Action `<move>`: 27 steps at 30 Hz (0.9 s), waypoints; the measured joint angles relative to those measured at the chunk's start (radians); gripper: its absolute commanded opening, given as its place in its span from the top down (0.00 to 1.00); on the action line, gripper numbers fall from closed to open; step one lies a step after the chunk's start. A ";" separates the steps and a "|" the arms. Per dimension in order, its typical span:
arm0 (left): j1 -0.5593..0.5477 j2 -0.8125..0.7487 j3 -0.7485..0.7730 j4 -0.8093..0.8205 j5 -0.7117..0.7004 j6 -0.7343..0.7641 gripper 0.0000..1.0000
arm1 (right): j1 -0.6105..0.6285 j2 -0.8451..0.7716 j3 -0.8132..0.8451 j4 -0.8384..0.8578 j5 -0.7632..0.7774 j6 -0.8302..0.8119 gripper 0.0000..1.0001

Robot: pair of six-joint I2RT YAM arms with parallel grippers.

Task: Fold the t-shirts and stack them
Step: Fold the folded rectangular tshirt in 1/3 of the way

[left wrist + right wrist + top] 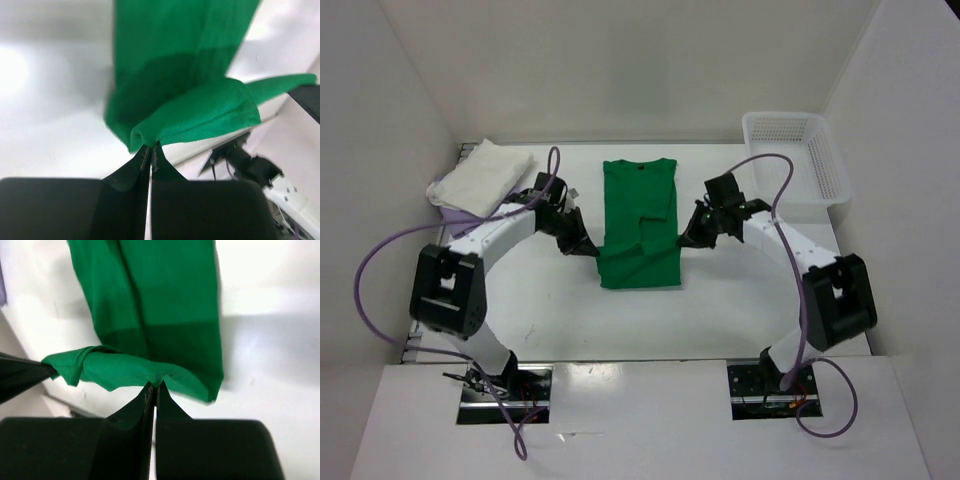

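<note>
While the green shirt (638,225) lies lengthwise on the tabletop (720,300) with its sleeves tucked in, the left fingers (136,169) are clenched on its near left hem corner and the right fingers (144,407) on its near right one, both corners raised. This looks like the hem-to-collar fold. Next, both arms should carry the hem evenly toward the collar. Left of the green shirt, the cream shirt (485,175) rests folded on the lavender shirt (442,195).

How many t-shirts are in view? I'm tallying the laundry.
3. The green t-shirt is in the middle; the cream t-shirt sits folded at the far left, atop the lavender t-shirt, which is mostly covered. Others could hide beneath.
</note>
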 measured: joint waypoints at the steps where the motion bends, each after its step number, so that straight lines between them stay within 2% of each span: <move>1: 0.005 0.056 0.040 0.016 -0.005 0.015 1.00 | -0.017 0.042 0.032 0.005 -0.001 -0.023 1.00; 10: 0.029 0.368 0.356 0.084 -0.047 0.046 0.99 | -0.077 0.370 0.286 0.025 0.011 -0.145 1.00; 16: 0.051 0.474 0.433 0.106 -0.066 0.045 0.86 | -0.077 0.484 0.382 0.031 0.015 -0.178 1.00; 18: 0.055 0.480 0.433 0.121 -0.067 0.042 0.73 | -0.077 0.492 0.389 0.033 0.016 -0.181 0.93; 19: 0.058 0.478 0.433 0.130 -0.067 0.041 0.67 | -0.077 0.492 0.390 0.035 0.016 -0.182 0.80; 20: 0.060 0.475 0.432 0.147 -0.066 0.040 0.57 | -0.077 0.491 0.390 0.036 0.017 -0.182 0.73; 22: 0.061 0.458 0.428 0.180 -0.060 0.040 0.49 | -0.077 0.490 0.390 0.041 0.019 -0.181 0.61; 23: 0.061 0.444 0.425 0.187 -0.057 0.038 0.48 | -0.077 0.486 0.389 0.041 0.020 -0.182 0.55; 24: 0.063 0.423 0.418 0.198 -0.053 0.037 0.48 | -0.077 0.479 0.389 0.040 0.022 -0.180 0.53; 26: 0.063 0.356 0.365 0.235 -0.050 0.034 0.52 | -0.077 0.449 0.385 0.041 0.029 -0.182 0.53; 27: 0.063 0.303 0.313 0.260 -0.046 0.022 0.59 | -0.077 0.428 0.383 0.040 0.032 -0.182 0.58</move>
